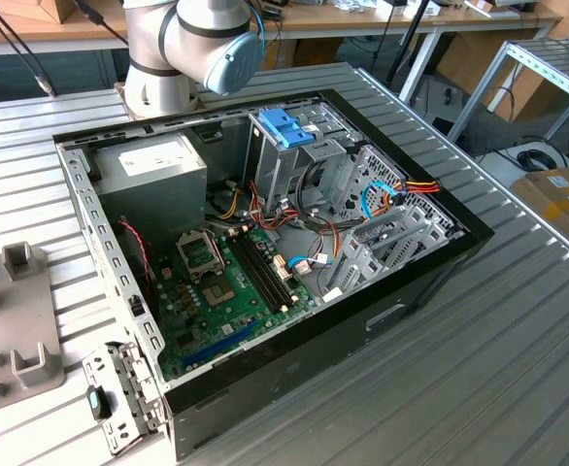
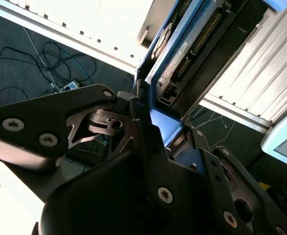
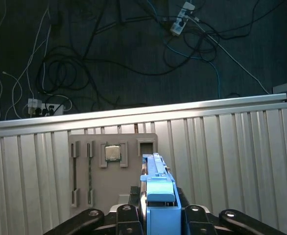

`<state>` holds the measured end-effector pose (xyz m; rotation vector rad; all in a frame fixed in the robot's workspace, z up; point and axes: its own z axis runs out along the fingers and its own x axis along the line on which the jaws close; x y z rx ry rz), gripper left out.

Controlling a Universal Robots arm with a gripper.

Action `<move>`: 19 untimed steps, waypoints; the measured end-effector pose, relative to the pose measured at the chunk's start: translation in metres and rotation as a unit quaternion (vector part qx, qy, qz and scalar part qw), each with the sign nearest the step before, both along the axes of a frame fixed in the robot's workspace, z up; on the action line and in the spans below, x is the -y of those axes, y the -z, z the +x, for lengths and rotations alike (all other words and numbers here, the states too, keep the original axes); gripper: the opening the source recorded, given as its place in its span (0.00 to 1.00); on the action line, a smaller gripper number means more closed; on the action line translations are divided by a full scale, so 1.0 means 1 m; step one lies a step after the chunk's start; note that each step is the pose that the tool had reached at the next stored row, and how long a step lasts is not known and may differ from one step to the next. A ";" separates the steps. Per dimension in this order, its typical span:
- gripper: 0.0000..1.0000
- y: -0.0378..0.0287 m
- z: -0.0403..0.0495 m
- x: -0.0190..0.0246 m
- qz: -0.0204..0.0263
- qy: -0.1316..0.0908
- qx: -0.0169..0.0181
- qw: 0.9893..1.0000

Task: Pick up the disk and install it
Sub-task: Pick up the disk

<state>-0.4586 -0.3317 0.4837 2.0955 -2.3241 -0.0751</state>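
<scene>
The disk (image 3: 159, 192) stands on edge between my black fingers in the first wrist view, its blue carrier frame facing the camera. In the second wrist view the disk (image 2: 180, 46) shows its white label, a connector row and the blue frame. My gripper (image 3: 158, 218) is shut on the disk, a finger (image 2: 136, 110) pressing on each side of it. It hangs above a ribbed metal table (image 3: 222, 147), high over a grey fixture plate (image 3: 111, 169) that carries a processor chip (image 3: 112, 152).
In the exterior view an open computer case (image 1: 430, 282) lies on the table, with a motherboard (image 1: 226, 282), a grey power-supply box (image 1: 153, 167) and a metal drive cage with a blue handle (image 1: 286, 126). The arm's base (image 1: 183, 49) stands behind it. Cables (image 3: 84, 58) lie on the floor.
</scene>
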 end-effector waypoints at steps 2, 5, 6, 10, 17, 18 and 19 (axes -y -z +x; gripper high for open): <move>0.37 -0.0024 0.0000 0.0000 0.000 0.000 0.000 1.000; 0.37 -0.0051 0.0001 0.0000 0.000 0.000 0.000 1.000; 0.37 -0.0061 0.0001 0.0000 0.000 0.000 0.000 1.000; 0.37 -0.0120 0.0002 0.0000 0.000 0.000 0.000 1.000; 0.37 -0.0472 0.0007 0.0000 0.000 0.000 0.000 1.000; 0.37 -0.0583 0.0011 0.0000 0.000 0.000 0.000 1.000; 0.37 -0.0602 0.0012 0.0000 0.000 0.000 0.000 1.000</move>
